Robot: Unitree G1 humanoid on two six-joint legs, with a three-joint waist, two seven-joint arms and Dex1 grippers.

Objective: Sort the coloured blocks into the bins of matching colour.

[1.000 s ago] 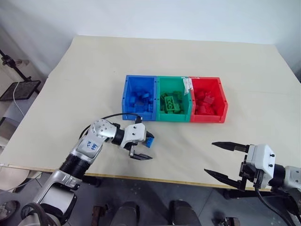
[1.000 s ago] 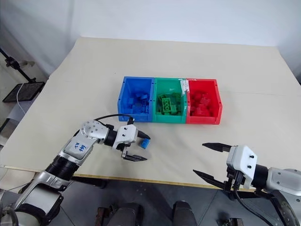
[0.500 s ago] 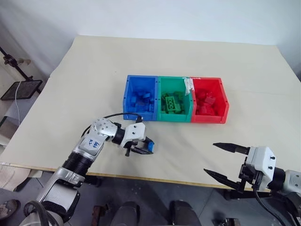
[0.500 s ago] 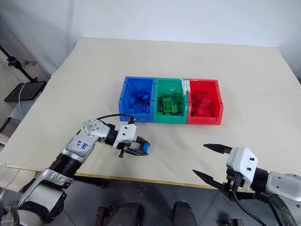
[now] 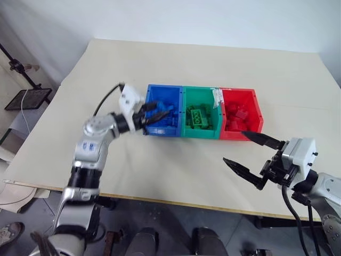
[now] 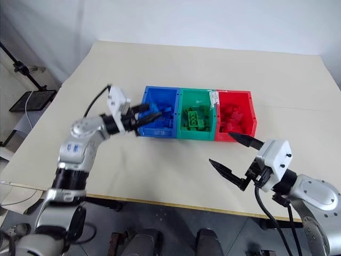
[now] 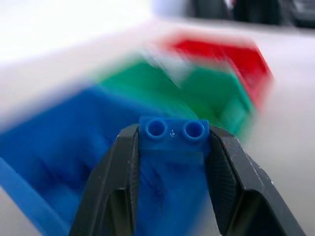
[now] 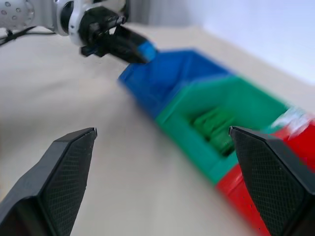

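My left gripper [image 7: 172, 142] is shut on a small blue block [image 7: 172, 133], its two studs showing between the fingers [image 7: 120, 167]. It holds the block in the air at the left near corner of the blue bin [image 5: 162, 132], as the right wrist view shows the block [image 8: 146, 50]. The bins stand joined in a row: blue, green [image 5: 200, 134] and red [image 5: 240, 90]. Each holds blocks of its own colour, with a larger green block [image 5: 195, 117] among them. My right gripper [image 5: 234, 146] stands open and empty just in front of the red bin.
The bins sit mid-table on a wide beige table [image 5: 160, 170], with bare surface on all sides. A black stand with a tray [image 5: 27, 97] is off the table's left edge. The table's near edge runs just under my right gripper.
My left gripper shut on the blue block lying on the table, then lifted it up and forward to the blue bin. My right gripper rose a little toward the red bin, still open.
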